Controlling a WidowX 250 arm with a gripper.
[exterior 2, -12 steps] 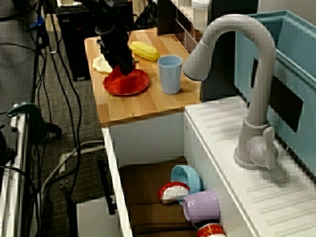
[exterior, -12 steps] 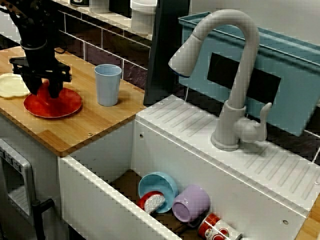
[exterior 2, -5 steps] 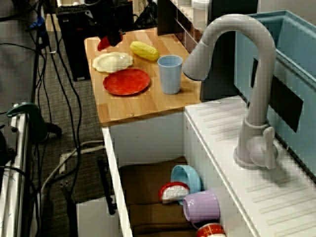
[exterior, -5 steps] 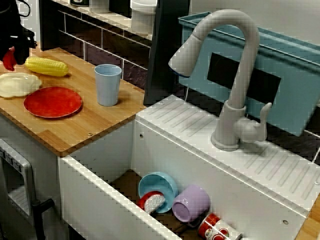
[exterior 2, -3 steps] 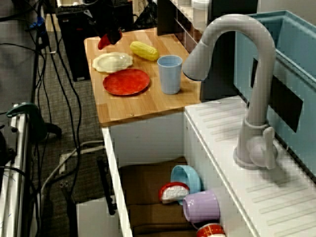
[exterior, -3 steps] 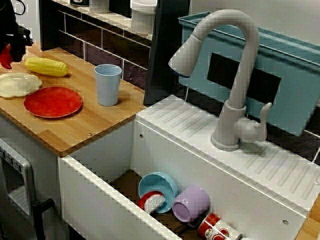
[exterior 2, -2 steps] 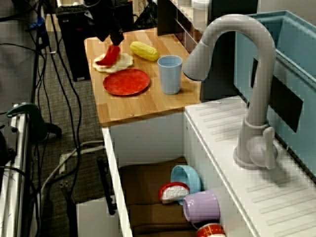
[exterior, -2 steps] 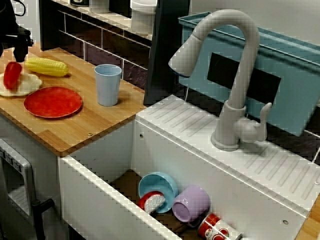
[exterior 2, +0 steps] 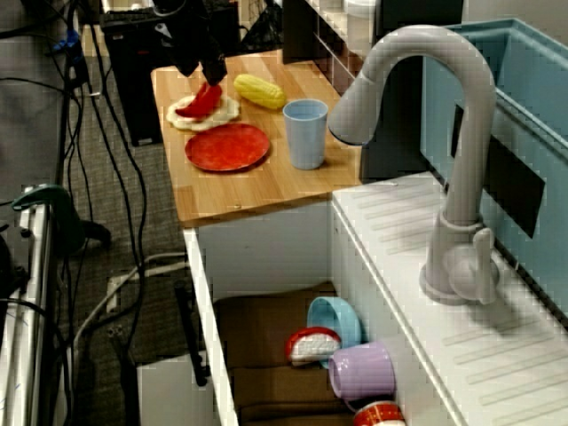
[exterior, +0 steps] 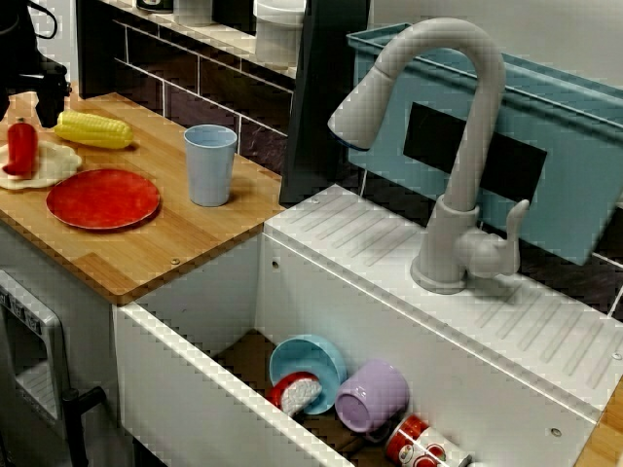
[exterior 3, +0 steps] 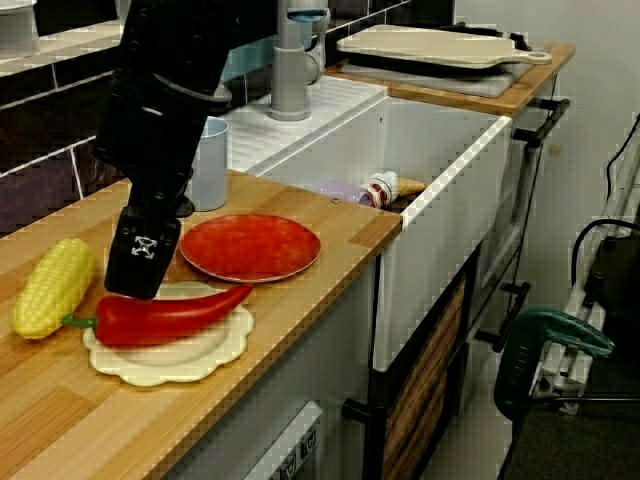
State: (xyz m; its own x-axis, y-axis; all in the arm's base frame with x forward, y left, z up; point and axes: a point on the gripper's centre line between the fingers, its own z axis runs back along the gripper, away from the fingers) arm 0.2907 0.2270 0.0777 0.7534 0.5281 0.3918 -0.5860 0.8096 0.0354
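A long red pepper [exterior 3: 160, 315] lies across a scalloped cream plate [exterior 3: 175, 360] at the far end of the wooden counter. It also shows in the front view as the pepper [exterior: 21, 146] and in the view along the counter as the pepper [exterior 2: 200, 100]. My black gripper [exterior 3: 143, 270] hangs just above the pepper's stem half, open and holding nothing. The gripper [exterior: 31, 92] stands at the frame's left edge in the front view. Next to the cream plate are a red plate [exterior 3: 250, 245], a corn cob [exterior 3: 48, 288] and a light blue cup [exterior: 210, 163].
A white sink [exterior: 321, 292] adjoins the counter, holding a purple mug [exterior: 372, 396], a blue bowl [exterior: 310, 358] and a red-and-white can [exterior: 421, 446]. A grey faucet [exterior: 458, 146] arches over it. A teal bin [exterior: 545, 146] stands behind, and a cutting board [exterior 3: 440, 45] lies beyond the sink.
The gripper lifted the red pepper off the red plate, carried it to the cream plate and let go. The pepper now rests there, with the gripper open above it.
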